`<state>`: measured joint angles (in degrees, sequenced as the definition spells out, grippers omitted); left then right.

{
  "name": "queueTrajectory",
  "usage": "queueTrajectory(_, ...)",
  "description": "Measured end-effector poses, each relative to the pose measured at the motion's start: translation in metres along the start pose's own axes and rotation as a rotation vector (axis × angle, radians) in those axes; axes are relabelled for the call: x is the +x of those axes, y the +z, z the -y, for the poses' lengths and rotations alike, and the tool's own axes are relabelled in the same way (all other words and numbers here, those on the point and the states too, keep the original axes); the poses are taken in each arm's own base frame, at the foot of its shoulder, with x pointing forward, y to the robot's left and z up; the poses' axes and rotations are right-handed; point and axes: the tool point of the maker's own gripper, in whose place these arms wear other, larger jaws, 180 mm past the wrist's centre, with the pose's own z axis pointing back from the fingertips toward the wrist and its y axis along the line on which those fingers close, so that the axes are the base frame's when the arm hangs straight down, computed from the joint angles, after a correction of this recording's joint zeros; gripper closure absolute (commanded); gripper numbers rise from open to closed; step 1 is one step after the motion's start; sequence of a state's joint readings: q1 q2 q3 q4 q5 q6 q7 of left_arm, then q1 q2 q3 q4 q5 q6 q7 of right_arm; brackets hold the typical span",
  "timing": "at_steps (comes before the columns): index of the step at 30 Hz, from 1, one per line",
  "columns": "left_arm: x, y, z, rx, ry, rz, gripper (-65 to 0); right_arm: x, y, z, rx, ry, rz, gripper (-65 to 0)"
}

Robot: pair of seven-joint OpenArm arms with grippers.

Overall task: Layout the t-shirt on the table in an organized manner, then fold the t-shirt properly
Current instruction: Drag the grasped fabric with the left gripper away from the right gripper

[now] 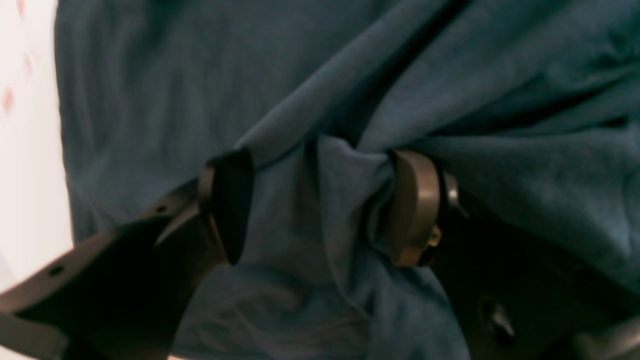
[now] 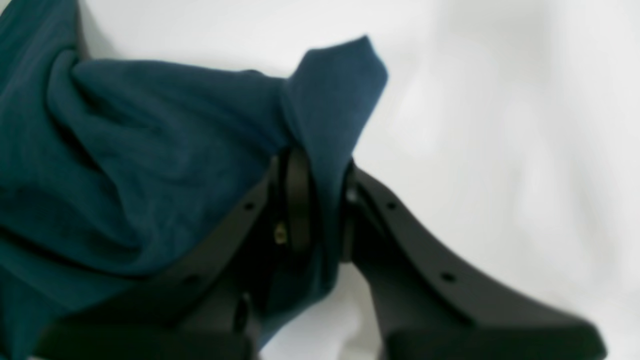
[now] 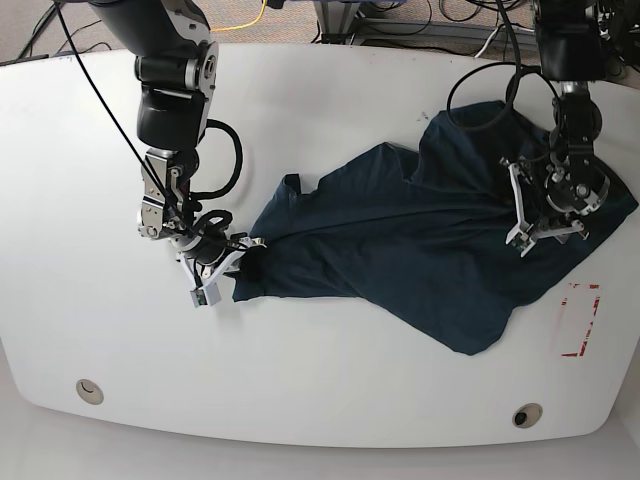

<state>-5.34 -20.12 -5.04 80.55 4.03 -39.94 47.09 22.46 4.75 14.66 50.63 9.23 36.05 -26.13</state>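
In the left wrist view the left hand (image 1: 320, 205) is spread wide, and a fold of the shirt (image 1: 450, 90) bunches up between its two fingers; the cloth touches only the right pad, but whether it is truly gripped I cannot tell. The cloth fills nearly all this view, and only a strip of white bench (image 1: 25, 150) shows at the left edge. In the right wrist view the right hand (image 2: 325, 210) is pressed together on a corner of the shirt (image 2: 150, 140), and a small tip of cloth stands out beyond the fingers. The bulk of the garment lies to the left of this hand; to the right is bare bench (image 2: 500, 125). In the base view the shirt (image 3: 400, 250) lies crumpled on the right half of the bench (image 3: 300, 400), and its long axis runs from left to right, between the two hands. The right hand (image 3: 225, 258) holds the left end, the left hand (image 3: 545, 205) sits over the right part of the cloth. A loose flap points to the near side. I judge that the layout step is not yet finished: the cloth must be drawn out along this axis. The right hand has much free bench on its left, while the left hand is close to the right edge and the red tape mark (image 3: 575, 320), so there is less room there.
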Motion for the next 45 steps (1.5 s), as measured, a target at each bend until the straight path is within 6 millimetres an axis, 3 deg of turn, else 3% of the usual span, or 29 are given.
queueTrajectory(4,0.014,-0.005,-0.016,0.018,-0.012,-0.014,-38.5,0.000,0.000,0.000,0.000,0.000,0.001,-6.8)
queueTrajectory(9,0.016,0.003,-0.023,0.044,-0.030,-0.061,-38.5,-0.002,0.000,0.000,0.000,-0.003,0.003,-6.8)
queueTrajectory(18,0.054,0.071,-0.056,0.252,-0.092,-0.026,-38.5,-0.001,0.001,-0.001,0.000,0.000,0.007,-7.0)
queueTrajectory(21,0.051,0.087,-0.043,0.261,-0.105,-0.013,-38.5,-0.001,0.001,-0.001,0.000,0.000,0.008,-7.0)
queueTrajectory(25,0.039,0.093,-0.005,0.176,-0.129,0.003,-38.5,-0.001,0.001,-0.001,0.000,0.000,0.007,-7.0)
queueTrajectory(28,0.031,0.098,0.012,0.137,-0.128,0.021,-38.5,-0.002,0.000,-0.004,0.005,-0.004,0.008,-7.0)
queueTrajectory(35,-0.020,0.097,0.022,0.106,-0.057,-0.081,-38.5,-0.002,-0.001,-0.005,0.005,-0.004,0.005,-7.0)
queueTrajectory(39,-0.047,0.096,0.042,0.042,-0.033,-0.125,-38.5,-0.002,-0.002,-0.008,0.012,-0.005,0.007,-7.0)
queueTrajectory(45,-0.059,0.093,0.072,-0.060,-0.012,-0.114,-38.5,-0.002,-0.002,-0.008,0.012,-0.005,0.007,-7.0)
